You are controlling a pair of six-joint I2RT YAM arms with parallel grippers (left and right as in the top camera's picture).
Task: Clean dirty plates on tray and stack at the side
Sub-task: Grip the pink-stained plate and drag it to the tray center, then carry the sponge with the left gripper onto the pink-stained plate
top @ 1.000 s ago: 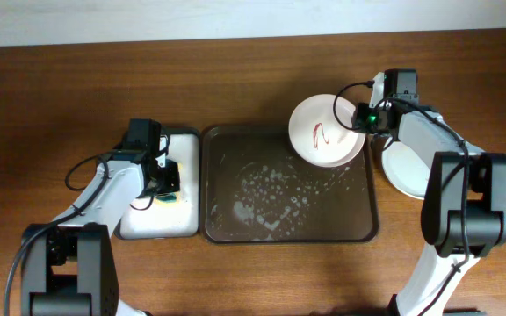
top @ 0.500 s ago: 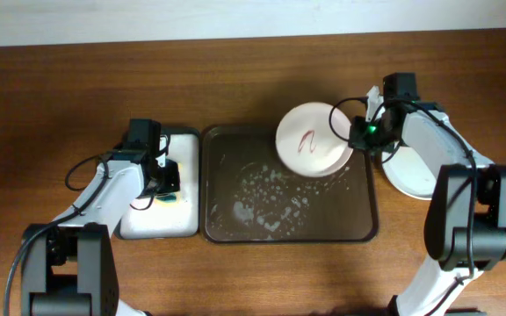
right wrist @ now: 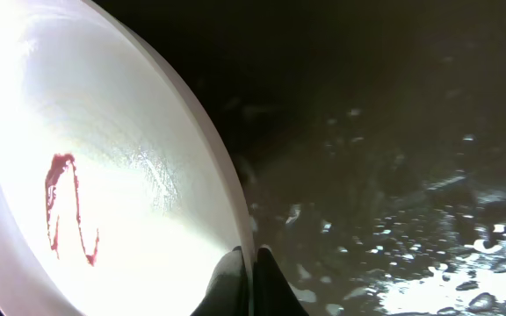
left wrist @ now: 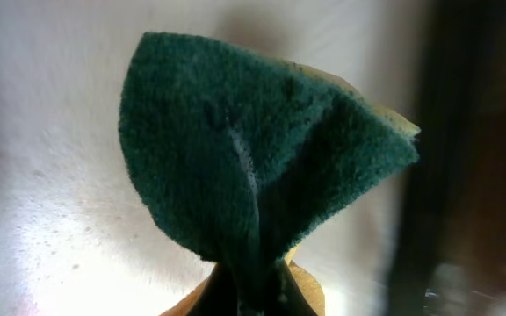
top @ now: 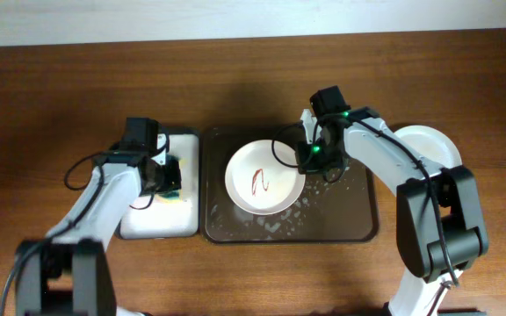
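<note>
A white plate (top: 263, 177) with a red scribble in its centre hangs over the middle of the dark brown tray (top: 358, 219). My right gripper (top: 308, 156) is shut on the plate's right rim; the right wrist view shows the fingers (right wrist: 248, 279) pinching the plate's edge (right wrist: 104, 175) above the wet tray floor (right wrist: 393, 175). My left gripper (top: 167, 178) is shut on a green and yellow sponge (left wrist: 253, 149) over the small white tray (top: 152, 224). Another pale plate (top: 433, 145) lies on the table to the right of the tray.
Soapy water and foam (top: 271, 224) lie on the brown tray's floor. The small white tray stands directly left of the brown tray. The table's far edge runs along the top of the overhead view.
My right gripper has carried the plate leftward from the tray's upper right corner to over the tray's middle. The left arm has hardly moved.
</note>
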